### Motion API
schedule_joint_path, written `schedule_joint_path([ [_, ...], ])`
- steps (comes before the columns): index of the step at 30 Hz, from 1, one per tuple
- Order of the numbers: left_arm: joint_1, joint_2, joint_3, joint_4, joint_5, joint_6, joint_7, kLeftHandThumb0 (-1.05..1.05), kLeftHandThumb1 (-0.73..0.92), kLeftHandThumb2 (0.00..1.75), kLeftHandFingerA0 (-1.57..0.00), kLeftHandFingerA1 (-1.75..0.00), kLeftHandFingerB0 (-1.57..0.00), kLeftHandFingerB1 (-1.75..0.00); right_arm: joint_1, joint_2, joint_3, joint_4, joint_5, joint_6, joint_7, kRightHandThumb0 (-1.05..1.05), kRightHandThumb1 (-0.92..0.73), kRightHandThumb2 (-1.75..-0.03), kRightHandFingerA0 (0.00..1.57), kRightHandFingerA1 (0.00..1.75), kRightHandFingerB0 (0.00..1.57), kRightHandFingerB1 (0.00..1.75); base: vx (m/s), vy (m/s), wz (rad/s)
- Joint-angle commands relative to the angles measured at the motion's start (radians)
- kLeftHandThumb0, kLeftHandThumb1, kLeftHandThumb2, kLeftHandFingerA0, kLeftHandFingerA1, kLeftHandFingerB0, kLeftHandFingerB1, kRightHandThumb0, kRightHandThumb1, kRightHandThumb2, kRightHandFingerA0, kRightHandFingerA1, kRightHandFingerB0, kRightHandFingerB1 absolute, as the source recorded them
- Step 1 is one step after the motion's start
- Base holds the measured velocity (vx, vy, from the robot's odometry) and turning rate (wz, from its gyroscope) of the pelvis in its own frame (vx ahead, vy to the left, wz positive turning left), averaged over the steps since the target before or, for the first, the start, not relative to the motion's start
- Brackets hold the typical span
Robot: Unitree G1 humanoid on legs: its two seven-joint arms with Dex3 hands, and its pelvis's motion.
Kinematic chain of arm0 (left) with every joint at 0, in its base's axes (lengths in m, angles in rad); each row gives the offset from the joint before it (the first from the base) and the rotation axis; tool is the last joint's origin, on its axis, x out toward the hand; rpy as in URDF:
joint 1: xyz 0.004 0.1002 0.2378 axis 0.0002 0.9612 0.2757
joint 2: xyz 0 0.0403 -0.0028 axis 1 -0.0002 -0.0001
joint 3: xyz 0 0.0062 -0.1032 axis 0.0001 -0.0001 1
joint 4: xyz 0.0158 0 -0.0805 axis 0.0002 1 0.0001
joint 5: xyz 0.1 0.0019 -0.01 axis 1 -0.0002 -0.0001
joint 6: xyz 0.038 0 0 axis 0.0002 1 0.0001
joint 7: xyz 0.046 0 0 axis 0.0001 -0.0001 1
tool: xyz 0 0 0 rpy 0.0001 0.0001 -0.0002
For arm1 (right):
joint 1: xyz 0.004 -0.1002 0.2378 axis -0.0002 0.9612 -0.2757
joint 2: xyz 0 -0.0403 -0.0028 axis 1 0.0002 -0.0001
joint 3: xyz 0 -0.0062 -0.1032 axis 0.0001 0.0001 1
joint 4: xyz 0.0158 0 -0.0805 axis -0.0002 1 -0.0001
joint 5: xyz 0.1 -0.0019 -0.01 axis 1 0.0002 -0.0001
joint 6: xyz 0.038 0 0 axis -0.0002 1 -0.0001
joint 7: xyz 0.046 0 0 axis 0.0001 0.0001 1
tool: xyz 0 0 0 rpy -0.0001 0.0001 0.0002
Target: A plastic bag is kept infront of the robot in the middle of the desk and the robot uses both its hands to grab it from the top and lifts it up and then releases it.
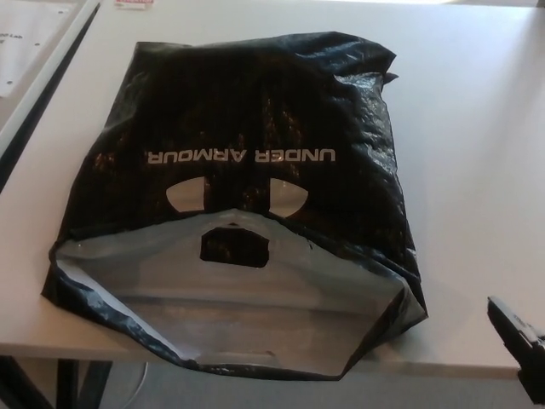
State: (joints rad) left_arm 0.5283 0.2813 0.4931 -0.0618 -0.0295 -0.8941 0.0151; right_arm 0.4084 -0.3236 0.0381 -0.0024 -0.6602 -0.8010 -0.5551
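A: Where is the robot's right hand [519,345]?

B: At the lower right corner of the frame, only a black tip showing over the desk [477,128] edge. I cannot tell how it is set, and it touches nothing visible. The left hand is out of view.

A: And the plastic bag [247,153]?

B: It lies flat mid-frame, long axis running top to bottom. Its open mouth faces the bottom edge, grey lining exposed, 1 handle cutout visible, white lettering upside down.
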Motion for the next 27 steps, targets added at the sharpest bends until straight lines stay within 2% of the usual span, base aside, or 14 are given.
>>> schedule_joint_path([
  [1,-0.029,0.021,-0.009,-0.029,0.025,0.122,-0.026,-0.04,0.47,0.53,-0.28,-0.38,-0.21,-0.31,-0.123,-0.041,0.012,0.127,-0.032,0.027,0.041,-0.63,-0.50,-0.56,0.29,0.34,0.11,0.27,0.00,0.000,0.00],
  [2,-0.049,0.027,-0.014,-0.020,0.048,0.130,-0.028,0.03,0.45,0.52,-0.26,-0.37,-0.20,-0.29,-0.166,-0.050,0.018,0.171,-0.049,0.042,0.041,-0.69,-0.43,-0.77,0.22,0.45,0.06,0.34,0.00,0.000,0.00],
  [6,-0.110,0.051,-0.034,0.000,0.129,0.189,-0.031,-0.01,0.46,0.54,-0.25,-0.36,-0.19,-0.29,-0.306,-0.073,0.044,0.336,-0.046,0.055,0.046,-0.66,-0.41,-0.75,0.23,0.45,0.07,0.32,0.00,0.000,0.00],
  [7,-0.137,0.063,-0.047,0.036,0.150,0.191,-0.032,0.02,0.47,0.54,-0.25,-0.37,-0.19,-0.29,-0.363,-0.075,0.056,0.409,-0.028,0.063,0.063,-0.62,-0.50,-0.56,0.31,0.37,0.12,0.25,0.00,0.000,0.00],
  [9,-0.166,0.068,-0.059,0.075,0.178,0.199,-0.020,0.01,0.47,0.55,-0.24,-0.37,-0.19,-0.30,-0.413,-0.073,0.063,0.478,0.012,0.064,0.094,-0.62,-0.49,-0.56,0.30,0.36,0.12,0.25,0.00,0.000,0.00],
  [10,-0.181,0.067,-0.063,0.094,0.198,0.201,-0.009,0.01,0.47,0.55,-0.24,-0.37,-0.19,-0.30,-0.433,-0.069,0.064,0.508,0.040,0.067,0.117,-0.62,-0.49,-0.56,0.30,0.36,0.12,0.25,0.00,0.000,0.00],
  [11,-0.221,0.064,-0.071,0.153,0.235,0.224,0.027,-0.04,0.46,0.54,-0.24,-0.38,-0.19,-0.30,-0.479,-0.034,0.055,0.564,0.119,0.121,0.193,-0.68,-0.42,-0.77,0.21,0.45,0.04,0.28,0.00,0.000,0.00],
  [18,-0.355,0.065,-0.134,0.322,0.338,0.308,0.099,-0.06,0.49,0.55,-0.20,-0.37,-0.16,-0.29,-0.630,0.030,0.020,0.766,0.228,0.209,0.294,-0.65,-0.41,-0.77,0.22,0.47,0.04,0.27,0.00,0.000,0.00],
  [20,-0.381,0.060,-0.150,0.357,0.352,0.306,0.126,-0.07,0.48,0.55,-0.21,-0.37,-0.18,-0.29,-0.653,0.040,0.015,0.810,0.231,0.215,0.292,-0.61,-0.41,-0.73,0.23,0.47,0.06,0.30,0.00,0.000,0.00],
  [21,-0.392,0.060,-0.158,0.378,0.361,0.306,0.139,-0.06,0.49,0.55,-0.21,-0.39,-0.17,-0.29,-0.667,0.048,0.015,0.842,0.229,0.226,0.293,-0.60,-0.53,-0.56,0.27,0.35,0.06,0.26,0.00,0.000,0.00],
  [22,-0.406,0.061,-0.168,0.401,0.372,0.306,0.154,-0.06,0.49,0.55,-0.21,-0.39,-0.17,-0.29,-0.684,0.057,0.017,0.879,0.227,0.241,0.294,-0.60,-0.53,-0.56,0.27,0.35,0.06,0.26,0.00,0.000,0.00],
  [23,-0.421,0.040,-0.178,0.415,0.377,0.340,0.176,-0.10,0.46,0.56,-0.27,-0.40,-0.19,-0.30,-0.700,0.062,0.026,0.925,0.217,0.248,0.292,-0.64,-0.42,-0.75,0.19,0.46,0.04,0.24,0.00,0.000,0.00],
  [25,-0.433,0.029,-0.190,0.421,0.380,0.367,0.193,-0.09,0.51,0.55,-0.32,-0.43,-0.16,-0.28,-0.718,0.062,0.041,0.972,0.197,0.243,0.267,-0.64,-0.41,-0.76,0.21,0.48,0.05,0.25,0.00,0.000,0.00],
  [27,-0.442,0.005,-0.204,0.385,0.368,0.434,0.182,-0.15,0.53,0.56,-0.28,-0.48,-0.12,-0.26,-0.734,0.070,0.072,1.024,0.160,0.241,0.211,-0.65,-0.42,-0.78,0.25,0.50,0.03,0.25,0.00,0.000,0.00],
])
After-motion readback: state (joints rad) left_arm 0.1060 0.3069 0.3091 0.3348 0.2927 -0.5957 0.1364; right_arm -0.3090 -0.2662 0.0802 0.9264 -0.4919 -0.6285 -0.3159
